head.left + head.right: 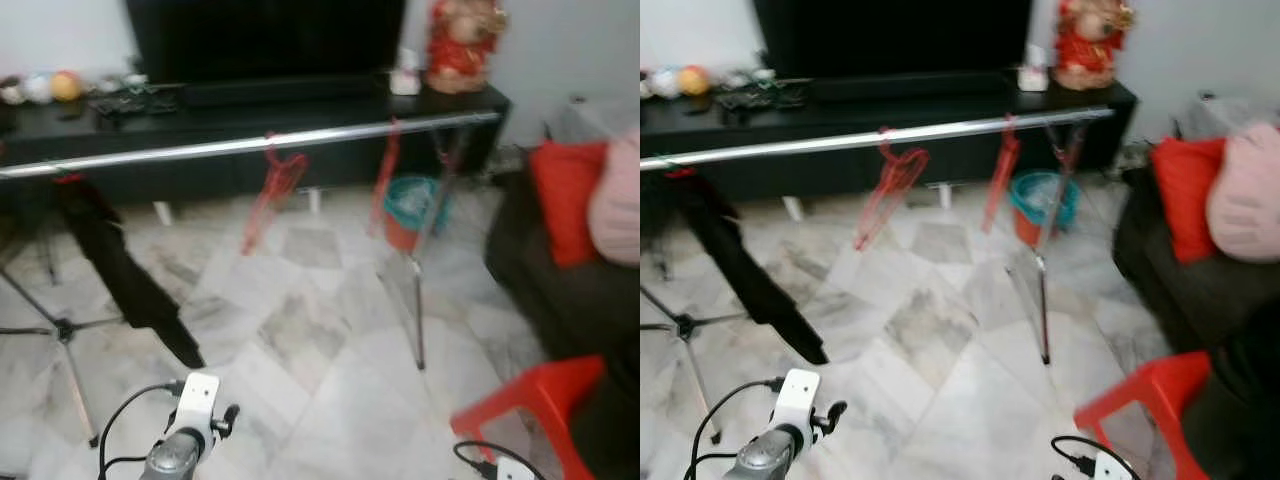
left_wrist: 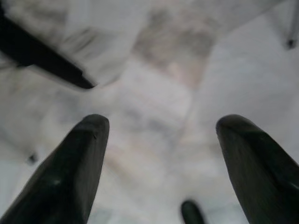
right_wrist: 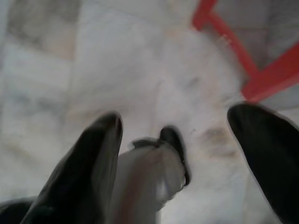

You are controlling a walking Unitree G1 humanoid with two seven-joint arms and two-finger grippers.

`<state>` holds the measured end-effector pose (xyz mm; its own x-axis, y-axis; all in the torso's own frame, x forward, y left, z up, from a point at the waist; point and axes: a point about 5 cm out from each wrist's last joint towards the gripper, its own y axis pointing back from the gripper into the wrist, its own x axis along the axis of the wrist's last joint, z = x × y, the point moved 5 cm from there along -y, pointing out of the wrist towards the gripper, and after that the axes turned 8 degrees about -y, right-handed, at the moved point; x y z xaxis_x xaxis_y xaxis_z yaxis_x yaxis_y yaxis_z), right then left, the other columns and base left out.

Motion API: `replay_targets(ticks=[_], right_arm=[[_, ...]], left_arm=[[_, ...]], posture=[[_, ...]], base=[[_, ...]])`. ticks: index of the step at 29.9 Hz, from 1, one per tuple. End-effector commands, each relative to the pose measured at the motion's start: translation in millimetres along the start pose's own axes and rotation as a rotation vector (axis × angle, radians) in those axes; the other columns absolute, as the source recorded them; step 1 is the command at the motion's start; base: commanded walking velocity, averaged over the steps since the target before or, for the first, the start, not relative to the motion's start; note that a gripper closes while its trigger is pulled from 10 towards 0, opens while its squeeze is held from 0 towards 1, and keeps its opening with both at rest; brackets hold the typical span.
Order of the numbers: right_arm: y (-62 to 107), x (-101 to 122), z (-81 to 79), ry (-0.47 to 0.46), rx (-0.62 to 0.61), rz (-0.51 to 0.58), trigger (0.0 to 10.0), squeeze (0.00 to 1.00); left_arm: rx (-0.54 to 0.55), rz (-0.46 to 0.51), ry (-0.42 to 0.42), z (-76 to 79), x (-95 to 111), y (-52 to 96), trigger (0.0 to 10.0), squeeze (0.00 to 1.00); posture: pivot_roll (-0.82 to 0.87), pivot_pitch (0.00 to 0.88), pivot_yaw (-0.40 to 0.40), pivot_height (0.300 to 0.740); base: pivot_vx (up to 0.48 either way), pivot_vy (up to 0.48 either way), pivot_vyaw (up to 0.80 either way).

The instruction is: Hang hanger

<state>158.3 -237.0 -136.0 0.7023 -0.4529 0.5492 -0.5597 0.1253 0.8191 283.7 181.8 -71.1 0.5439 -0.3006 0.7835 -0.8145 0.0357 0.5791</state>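
A black garment (image 1: 120, 265) hangs at the left end of the long silver metal rail (image 1: 250, 145). Two red wire hangers (image 1: 272, 195) hang further right along it. The left gripper (image 2: 159, 163) jaws gape wide, empty, over the marble floor (image 1: 320, 340); the right gripper (image 3: 187, 149) likewise, near a red plastic stool (image 1: 535, 400).

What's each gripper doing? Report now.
Left gripper: open, empty, above the floor.
Right gripper: open, empty, near the red stool.

Red hangers (image 1: 272, 195) on silver rail (image 1: 240, 146); grey-veined white marble floor (image 1: 300, 340); red stool (image 1: 535, 405).
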Motion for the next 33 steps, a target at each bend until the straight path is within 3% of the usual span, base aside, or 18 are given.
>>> replay_targets(ticks=[1, 22, 33], right_arm=[[-1.0, 1, -4.4, -0.004, 0.009, 0.0, 10.0, 0.0], [-0.7, -3, -5.4, 0.002, 0.014, -0.011, 10.0, 0.0], [-0.6, -2, -4.4, -0.005, 0.005, -0.005, 10.0, 0.0]], left_arm=[[0.011, -0.035, -0.007, -6.3, -11, 3.4, 10.0, 0.0], [-0.011, -0.081, -0.027, 0.9, -26, 7.8, 10.0, 0.0], [-0.017, -0.066, -0.024, 4.6, -22, 6.5, 10.0, 0.0]], posture=[[-0.02, 0.0, 0.052, 0.74], [-0.02, 0.0, 0.053, 0.74], [-0.02, 0.0, 0.052, 0.74]], base=[[0.0, 0.0, -0.79], [0.0, -0.032, -0.78], [0.0, -0.375, -0.05]])
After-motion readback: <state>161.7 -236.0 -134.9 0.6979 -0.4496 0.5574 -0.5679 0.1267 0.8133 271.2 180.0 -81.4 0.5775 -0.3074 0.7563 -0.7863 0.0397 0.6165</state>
